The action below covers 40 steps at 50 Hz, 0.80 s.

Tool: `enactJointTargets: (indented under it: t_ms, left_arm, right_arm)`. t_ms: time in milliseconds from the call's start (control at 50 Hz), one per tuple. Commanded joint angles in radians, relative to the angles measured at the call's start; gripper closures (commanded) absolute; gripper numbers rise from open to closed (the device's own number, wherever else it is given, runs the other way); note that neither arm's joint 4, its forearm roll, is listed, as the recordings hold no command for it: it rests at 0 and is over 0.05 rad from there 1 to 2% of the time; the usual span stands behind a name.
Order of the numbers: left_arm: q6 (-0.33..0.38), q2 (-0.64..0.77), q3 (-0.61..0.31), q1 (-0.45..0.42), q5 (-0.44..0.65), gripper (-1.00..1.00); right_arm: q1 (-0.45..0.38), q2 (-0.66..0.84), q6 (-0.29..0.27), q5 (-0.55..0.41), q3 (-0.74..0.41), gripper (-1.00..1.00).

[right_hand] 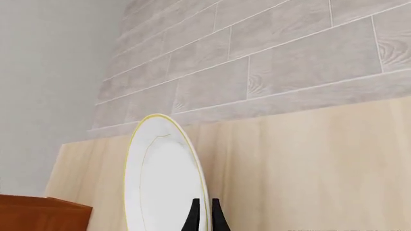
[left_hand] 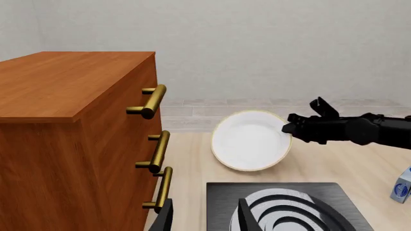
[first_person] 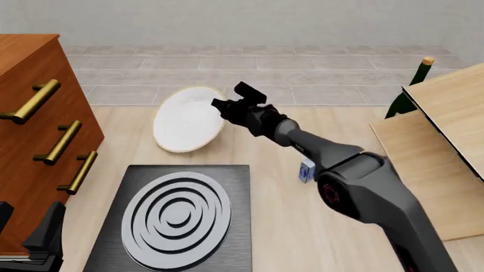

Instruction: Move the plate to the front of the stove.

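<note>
While the right gripper [first_person: 221, 105] pinches the rim of the one plate [first_person: 186, 119], that plate is tilted up on the table [first_person: 272, 187] just beyond the single stove [first_person: 178, 212], near the wooden cabinet [first_person: 34, 136] with its three brass handles [first_person: 56, 141]. Only the left gripper's [left_hand: 202, 216] two dark fingertips show, spread apart over the stove. One small carton [first_person: 306, 170] stands beside the right arm.

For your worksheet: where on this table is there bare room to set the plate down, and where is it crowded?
Bare wood lies between the stove and the small blue carton. Another strip runs between stove and plate, held by the right gripper. Crowded: the drawer cabinet side.
</note>
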<state>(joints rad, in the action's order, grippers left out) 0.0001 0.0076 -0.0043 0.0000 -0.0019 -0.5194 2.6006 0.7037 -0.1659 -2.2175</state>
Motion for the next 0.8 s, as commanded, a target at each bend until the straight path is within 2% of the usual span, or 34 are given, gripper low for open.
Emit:
enactJointTargets:
  t_ms: [20,120,400,560,580,800]
  left_arm:
    - [0.0,0.0,0.0,0.0,0.0,-1.0]
    - [0.0,0.0,0.0,0.0,0.0,-1.0]
    - [0.0,0.0,0.0,0.0,0.0,-1.0]
    - [0.0,0.0,0.0,0.0,0.0,-1.0]
    - [0.0,0.0,0.0,0.0,0.0,-1.0]
    - [0.0,0.0,0.0,0.0,0.0,-1.0]
  right_arm:
    - [-0.01,0.037,-0.014,-0.07,-0.057,1.0]
    - [-0.017,0.041,-0.021,-0.081,-0.048,1.0]
    - [-0.034,-0.01,-0.022,0.002,0.132,1.0]
    - [-0.03,-0.022,-0.023,0.019,0.162,1.0]
    - [-0.03,-0.022,-0.02,0.021,0.164,-1.0]
    - [-0.022,-0.022,-0.031,0.016,0.157,-1.0]
